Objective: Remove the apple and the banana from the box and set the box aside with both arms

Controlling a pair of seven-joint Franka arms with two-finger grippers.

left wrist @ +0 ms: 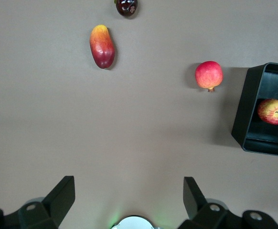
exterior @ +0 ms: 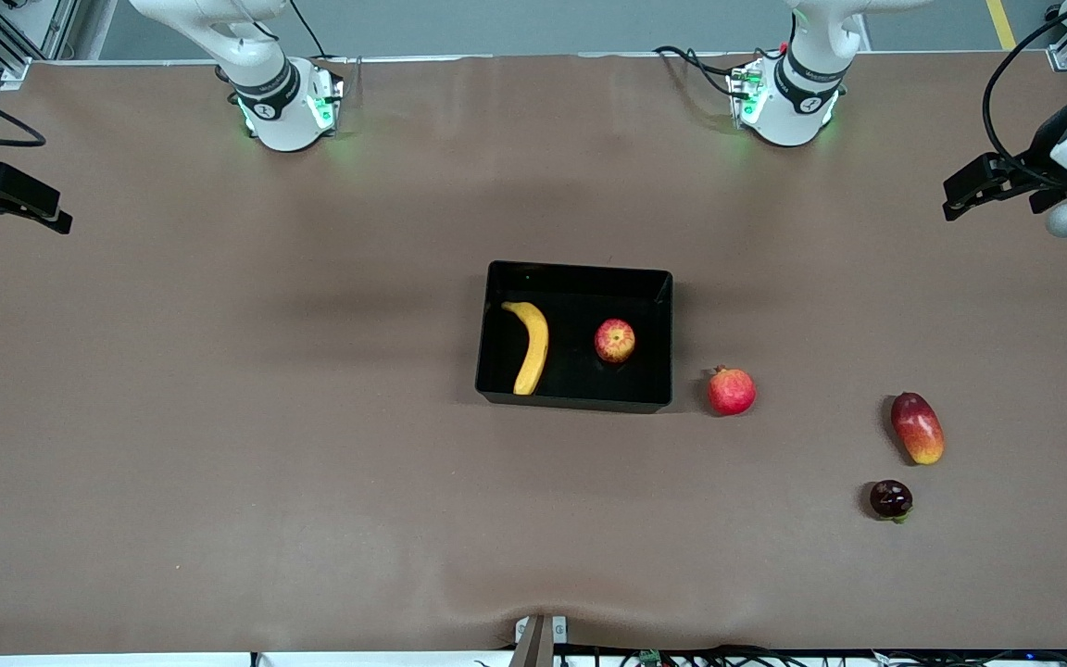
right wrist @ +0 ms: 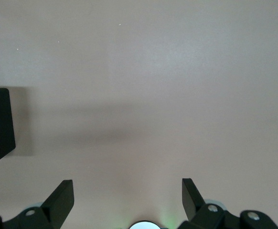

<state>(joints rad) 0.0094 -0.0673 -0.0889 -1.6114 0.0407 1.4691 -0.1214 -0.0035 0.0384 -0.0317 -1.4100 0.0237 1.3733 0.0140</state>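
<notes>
Banana (exterior: 532, 346) and apple (exterior: 615, 340) inside black tray (exterior: 578, 402) mid-table, three more fruits on the tabletop (exterior: 219, 417) to its right, left gripper (left wrist: 129, 198) and right gripper (right wrist: 128, 198) raised at the table ends, fingers spread wide, holding nothing

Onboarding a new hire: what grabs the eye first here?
The shallow glossy black plastic tray mid-table, holding a long curved yellow banana and a small round red-and-yellow streaked apple. Both grippers, left and right, wait open over the table's ends.

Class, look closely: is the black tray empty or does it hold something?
Not empty. The black tray holds the banana and the apple, lying apart on its floor.
</notes>
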